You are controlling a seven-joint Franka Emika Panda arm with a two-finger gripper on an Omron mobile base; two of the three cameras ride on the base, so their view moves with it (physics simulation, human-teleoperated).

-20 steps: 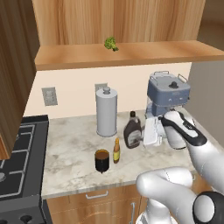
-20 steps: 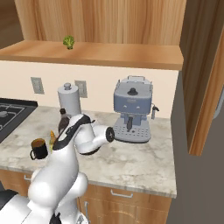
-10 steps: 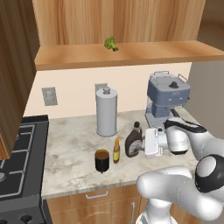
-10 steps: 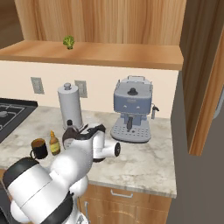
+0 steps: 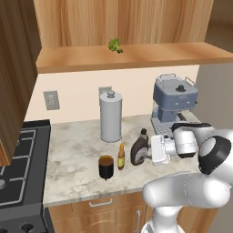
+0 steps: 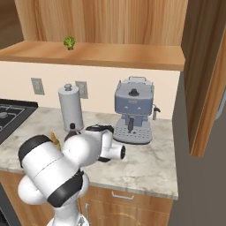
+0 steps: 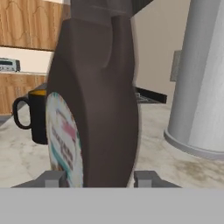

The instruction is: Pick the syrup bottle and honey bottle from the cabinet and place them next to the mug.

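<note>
Syrup bottle [image 5: 139,148] leaned to the right on the marble surface [image 5: 73,154], and your fingers [image 7: 145,178] were clamped on its lower body from either side. You had it just beside the honey bottle [image 5: 121,157], which stood next to the black mug [image 5: 106,166]. Behind them rose the tall grey canister [image 5: 111,116], with the coffee machine [image 5: 174,102] off to the right. The cabinet [image 5: 136,53] shelf above carried a small green item [image 5: 115,44].
</note>
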